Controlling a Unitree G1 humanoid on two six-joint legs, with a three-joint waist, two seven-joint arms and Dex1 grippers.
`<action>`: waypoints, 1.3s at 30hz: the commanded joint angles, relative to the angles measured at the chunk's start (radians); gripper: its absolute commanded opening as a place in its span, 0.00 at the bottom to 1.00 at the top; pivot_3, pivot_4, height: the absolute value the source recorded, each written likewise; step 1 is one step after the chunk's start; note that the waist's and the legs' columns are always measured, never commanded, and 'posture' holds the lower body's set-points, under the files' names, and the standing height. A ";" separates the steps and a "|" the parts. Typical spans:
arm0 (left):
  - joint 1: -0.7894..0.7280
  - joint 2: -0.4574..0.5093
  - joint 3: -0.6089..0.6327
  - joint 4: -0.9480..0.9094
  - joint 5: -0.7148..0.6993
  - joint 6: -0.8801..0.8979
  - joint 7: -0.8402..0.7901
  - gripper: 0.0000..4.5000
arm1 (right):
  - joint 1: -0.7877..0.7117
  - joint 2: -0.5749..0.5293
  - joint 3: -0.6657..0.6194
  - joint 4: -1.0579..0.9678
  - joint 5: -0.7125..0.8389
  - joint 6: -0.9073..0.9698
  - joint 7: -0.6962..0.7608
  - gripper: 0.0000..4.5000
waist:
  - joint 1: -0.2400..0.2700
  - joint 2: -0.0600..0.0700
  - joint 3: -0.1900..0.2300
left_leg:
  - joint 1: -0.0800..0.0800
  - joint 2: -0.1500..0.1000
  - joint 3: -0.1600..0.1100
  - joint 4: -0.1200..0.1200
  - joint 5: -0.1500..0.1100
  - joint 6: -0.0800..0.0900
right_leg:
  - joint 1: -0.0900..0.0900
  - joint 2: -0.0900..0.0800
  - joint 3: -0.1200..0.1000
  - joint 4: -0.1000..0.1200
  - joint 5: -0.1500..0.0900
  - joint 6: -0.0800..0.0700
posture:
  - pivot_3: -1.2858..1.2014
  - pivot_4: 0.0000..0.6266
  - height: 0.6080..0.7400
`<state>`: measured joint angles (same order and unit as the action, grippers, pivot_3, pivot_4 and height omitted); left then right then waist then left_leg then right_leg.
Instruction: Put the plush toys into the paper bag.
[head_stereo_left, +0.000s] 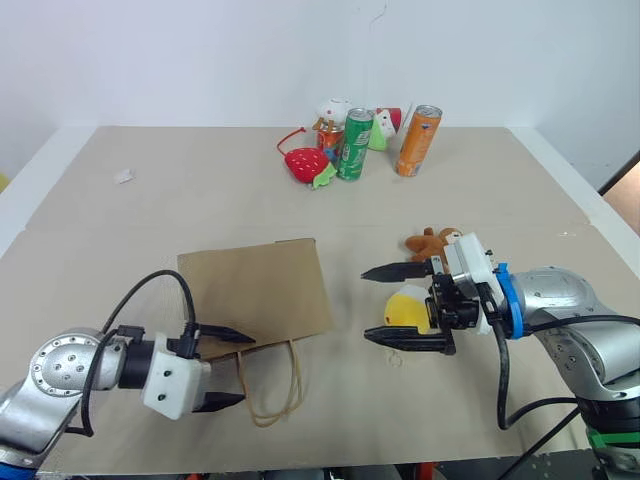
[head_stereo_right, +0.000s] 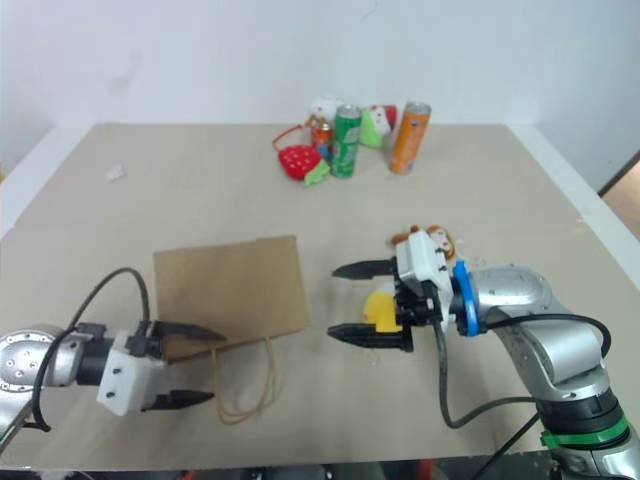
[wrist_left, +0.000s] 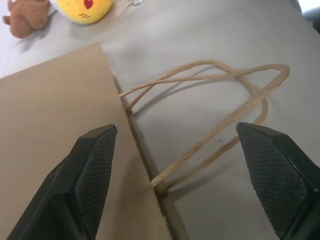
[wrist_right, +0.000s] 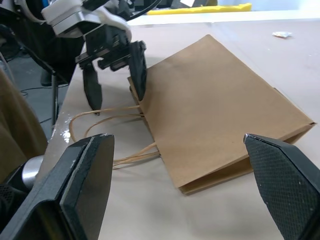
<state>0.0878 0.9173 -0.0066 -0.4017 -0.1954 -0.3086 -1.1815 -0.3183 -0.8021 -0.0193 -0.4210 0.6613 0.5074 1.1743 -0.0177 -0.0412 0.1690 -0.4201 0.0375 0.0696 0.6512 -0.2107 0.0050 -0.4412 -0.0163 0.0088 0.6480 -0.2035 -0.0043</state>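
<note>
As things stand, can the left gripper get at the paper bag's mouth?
Probably yes: the left gripper is open right at the flat paper bag's mouth edge, beside the cord handles, nothing between.

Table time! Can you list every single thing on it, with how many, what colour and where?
paper bag: 1, brown, lying flat near the front, tan cord handles toward the robot
monkey plush: 1, brown, right of the bag
ball plush: 1, yellow and white, just in front of the monkey
strawberry plush: 1, red with green leaves, far middle
green can: 1, upright beside the strawberry
orange cans: 2, one tall and one small, upright, far middle
figurines: white and red, behind the cans; count unclear
scrap: 1, white, far left
table: 1, beige
left pincer: open, at the bag's mouth
right pincer: open, by the ball plush
</note>
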 joint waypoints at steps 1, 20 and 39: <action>-0.002 -0.012 -0.011 -0.032 0.016 -0.012 0.031 0.88 | 0.015 -0.021 -0.051 -0.033 0.013 -0.008 -0.007 1.00 | 0.000 0.000 0.000 | 0.000 0.000 0.000 0.000 0.000 0.000 | 0.000 0.000 0.000 0.000 0.000 0.000 | 0.52 0.24 1.00; -0.056 -0.071 -0.154 -0.016 0.038 -0.082 0.034 0.56 | 0.049 -0.031 -0.059 -0.017 -0.010 -0.035 0.000 1.00 | 0.000 0.000 0.000 | 0.000 0.000 -0.001 0.000 0.000 0.000 | 0.001 0.001 0.000 0.000 0.000 0.001 | 0.52 0.24 1.00; -0.370 -0.185 -0.048 0.009 -0.159 0.280 0.224 0.02 | 0.003 0.032 -0.026 -0.020 0.017 0.022 -0.097 1.00 | -0.001 0.000 0.000 | 0.001 0.000 -0.003 0.004 0.000 0.000 | 0.003 0.009 0.005 0.000 0.003 0.004 | 0.52 0.24 1.00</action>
<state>-0.2661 0.7452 -0.0692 -0.3874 -0.3562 -0.0516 -0.9907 -0.2928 -0.7797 -0.0400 -0.4107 0.6592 0.5155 1.1049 -0.0191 -0.0415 0.1690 -0.4192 0.0374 0.0675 0.6549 -0.2103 0.0053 -0.4381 -0.0067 0.0150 0.6482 -0.2006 0.0005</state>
